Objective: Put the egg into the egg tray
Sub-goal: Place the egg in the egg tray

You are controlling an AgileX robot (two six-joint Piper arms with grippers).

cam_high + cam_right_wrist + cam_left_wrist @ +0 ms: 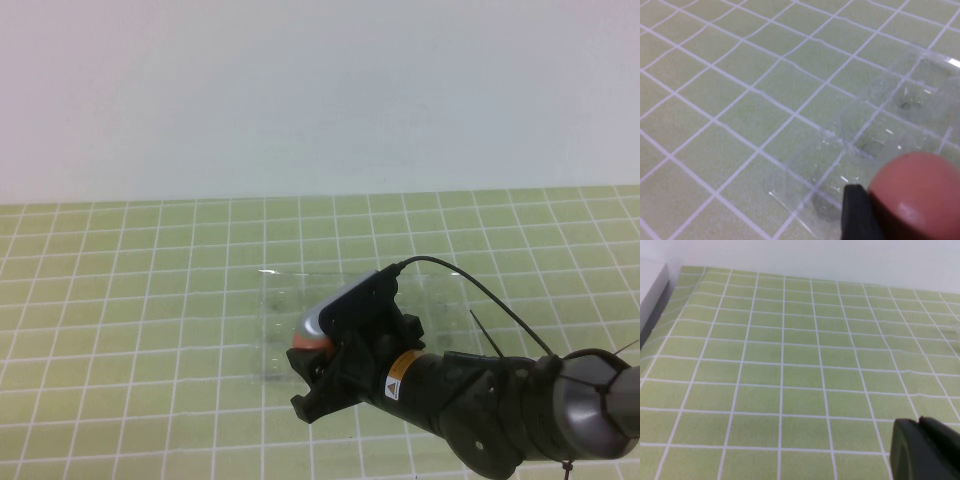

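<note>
My right gripper (318,352) is shut on the reddish-orange egg (309,340) and holds it over the near left part of the clear plastic egg tray (280,300). In the right wrist view the egg (917,192) fills the corner beside one black finger (856,212), with the tray's shallow cups (875,130) just beyond it. The left gripper (921,422) shows only in the left wrist view, shut and empty above the green grid mat, away from the tray.
A green mat with a white grid (120,320) covers the table. A white wall (320,90) rises behind it. A grey-white edge (652,290) borders the mat in the left wrist view.
</note>
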